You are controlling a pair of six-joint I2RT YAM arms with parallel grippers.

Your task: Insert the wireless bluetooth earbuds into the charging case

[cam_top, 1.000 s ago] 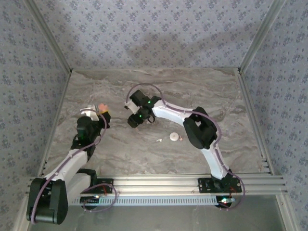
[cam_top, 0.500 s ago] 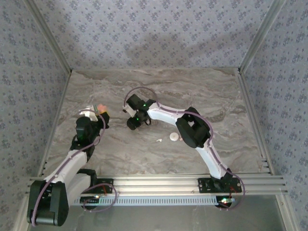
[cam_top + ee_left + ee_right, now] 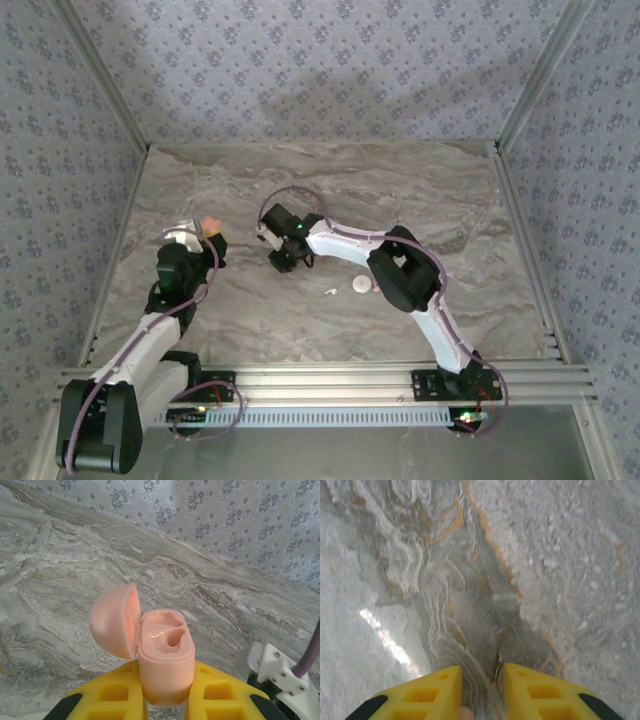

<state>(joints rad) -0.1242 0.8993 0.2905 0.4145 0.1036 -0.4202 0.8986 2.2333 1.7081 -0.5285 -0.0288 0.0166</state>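
In the left wrist view, the pink charging case (image 3: 165, 647) is clamped upright by the left gripper (image 3: 166, 674). Its lid (image 3: 114, 621) is swung open to the left and its base shows between the gripper's fingers. The two wells appear empty, though glare leaves this uncertain.

The right gripper (image 3: 481, 675) is held low over the marble table (image 3: 560, 555) with its jaws narrowed to a slit. A small pale shape between them is cut off at the frame's bottom edge, so whether anything is pinched cannot be told.

One white earbud (image 3: 328, 292) lies on the table near a white disc (image 3: 360, 286). Both are unmoved since a second ago, while the right arm's elbow has been drawn slightly leftward.
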